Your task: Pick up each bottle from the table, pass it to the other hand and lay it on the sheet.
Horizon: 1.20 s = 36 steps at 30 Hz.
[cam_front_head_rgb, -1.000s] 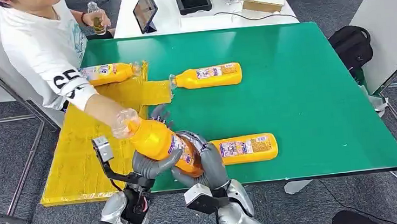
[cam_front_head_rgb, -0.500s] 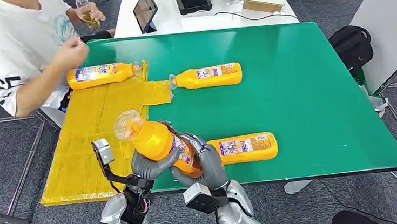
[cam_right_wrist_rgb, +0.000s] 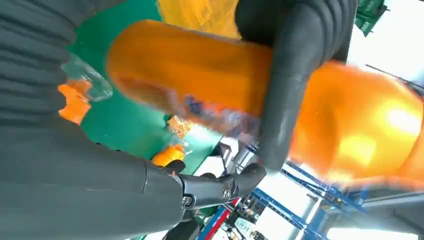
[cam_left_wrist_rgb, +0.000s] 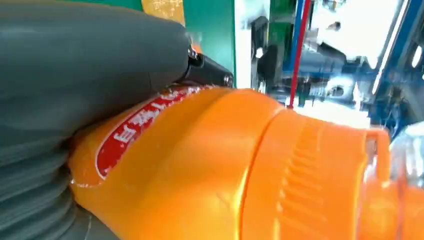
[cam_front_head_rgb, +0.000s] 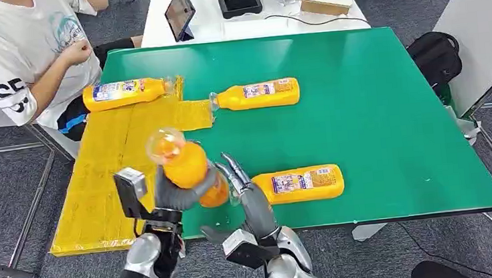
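The left hand (cam_front_head_rgb: 176,197) grips a glossy orange plastic bottle (cam_front_head_rgb: 189,167) over the table's near edge, clear neck tilted up and far-left. The right hand (cam_front_head_rgb: 242,192) is beside it, fingers straight and apart, holding nothing. 2 bottles lie lengthwise left-right on the smooth green table (cam_front_head_rgb: 374,101); 1 (cam_front_head_rgb: 125,93) lies on the crinkled yellow sheet (cam_front_head_rgb: 108,164).

Person (cam_front_head_rgb: 17,55) seated beside table; tablet (cam_front_head_rgb: 180,11), backpack (cam_front_head_rgb: 436,55).

A bottle (cam_front_head_rgb: 124,93) lies across the far end of the yellow sheet (cam_front_head_rgb: 106,185); the sheet's near stretch lies bare; a person (cam_front_head_rgb: 27,50) sits close at its far corner; two more bottles, one (cam_front_head_rgb: 256,94) just beyond the sheet and one (cam_front_head_rgb: 304,183) near the front edge, lie on the green desk (cam_front_head_rgb: 375,114), bare between them and to the right.
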{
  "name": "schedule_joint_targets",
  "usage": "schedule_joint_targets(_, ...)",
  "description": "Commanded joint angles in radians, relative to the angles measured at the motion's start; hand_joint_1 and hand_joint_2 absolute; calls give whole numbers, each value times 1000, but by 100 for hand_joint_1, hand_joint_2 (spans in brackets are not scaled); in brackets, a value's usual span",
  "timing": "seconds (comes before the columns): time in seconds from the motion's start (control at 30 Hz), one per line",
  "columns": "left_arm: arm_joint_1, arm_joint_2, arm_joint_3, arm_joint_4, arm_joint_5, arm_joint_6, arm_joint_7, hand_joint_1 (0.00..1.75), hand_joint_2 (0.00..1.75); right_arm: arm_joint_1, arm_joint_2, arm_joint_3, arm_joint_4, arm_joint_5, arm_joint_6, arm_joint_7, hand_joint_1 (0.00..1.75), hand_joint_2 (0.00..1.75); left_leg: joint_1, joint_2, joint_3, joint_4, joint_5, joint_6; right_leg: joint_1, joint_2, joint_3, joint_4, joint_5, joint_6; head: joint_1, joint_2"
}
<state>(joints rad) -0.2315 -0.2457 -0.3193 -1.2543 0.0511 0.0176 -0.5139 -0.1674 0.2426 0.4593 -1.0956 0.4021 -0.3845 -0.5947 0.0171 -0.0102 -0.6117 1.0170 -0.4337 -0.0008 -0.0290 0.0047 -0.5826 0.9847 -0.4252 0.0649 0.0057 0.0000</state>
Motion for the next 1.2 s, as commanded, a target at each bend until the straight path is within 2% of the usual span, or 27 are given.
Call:
schedule_joint_targets(0.03, -111, 30, 123, 76, -145, 249, -57, 175, 175, 1, -42, -3, -134, -38, -9, 3, 0, 0, 0, -1, 1, 0, 0, 1, 1, -1, 1, 0, 0, -2, 1, 0)
schedule_joint_targets(0.2, -191, 50, 250, 170, -165, 319, -78, 175, 175, 16, -54, -65, -213, -73, -34, 16, 0, 0, 1, 1, 3, -1, 0, 1, 2, 0, 3, 0, 0, -5, 0, 0)
schedule_joint_targets(0.23, -198, 56, 252, 181, -209, 366, -95, 175, 175, 17, -53, -73, -216, -82, -32, 13, 0, 0, 1, 1, 2, -1, 0, 0, 1, 0, 2, -1, 0, -4, 0, 0)
schedule_joint_targets(0.33, -201, 62, 249, 188, -232, 384, -101, 175, 175, 18, -52, -77, -213, -88, -30, 9, 0, 0, 1, 0, 3, -1, 0, 1, 2, -1, 3, -1, 0, -4, 0, 0)
schedule_joint_targets(0.47, -281, 113, 246, 364, -517, 608, -76, 175, 175, 22, -42, -80, -249, -116, -41, -33, 0, 0, 1, 1, 3, -1, -1, 1, 2, 0, 4, -1, -1, -4, 0, 0)
schedule_joint_targets(0.53, -348, 154, 245, 534, -763, 681, 1, 175, 175, 23, -45, -64, -285, -121, -46, -38, 0, 0, 0, 0, 2, -1, 1, 0, 1, -1, 2, 0, 0, -3, 0, 0)
schedule_joint_targets(0.6, -359, 162, 319, 579, -1019, 681, 59, 175, 175, 20, -47, -54, -300, -122, -50, -39, 0, 0, 1, 1, 3, -1, 0, 0, 1, 0, 3, -1, 0, -4, 0, 0)
schedule_joint_targets(0.67, -409, 201, 273, 742, -1168, 654, 110, 175, 175, 13, -51, -46, -297, -123, -48, -38, 0, 0, 0, 3, 3, -1, 0, 0, 1, 3, 1, 0, 1, -3, 0, 0)
schedule_joint_targets(0.73, -409, 226, 251, 780, -1172, 662, 68, 175, 175, 3, -54, -41, -282, -124, -42, -39, 0, 0, 0, 2, 2, -1, 0, 0, 1, 2, 2, 0, 0, -3, 0, 0)
schedule_joint_targets(0.8, -420, 269, 182, 834, -1269, 633, 81, 175, 175, -8, -56, -39, -270, -131, -32, -46, 0, 0, 1, 5, 5, -2, 0, 0, 2, 4, 4, -2, 1, -4, 0, 0)
schedule_joint_targets(1.07, -431, 289, 181, 852, -1259, 523, 64, 175, 175, -14, -51, -38, -267, -137, -20, -50, 0, 0, 2, 3, 1, 0, -1, 0, 2, 2, 0, 0, 0, -3, 0, 0)
schedule_joint_targets(1.2, -436, 284, 235, 858, -1186, 479, 38, 175, 175, -18, -47, -30, -265, -136, -15, -50, 0, 0, 2, 3, 0, 1, 0, 1, 2, 2, -1, 1, 0, -3, 1, 0)
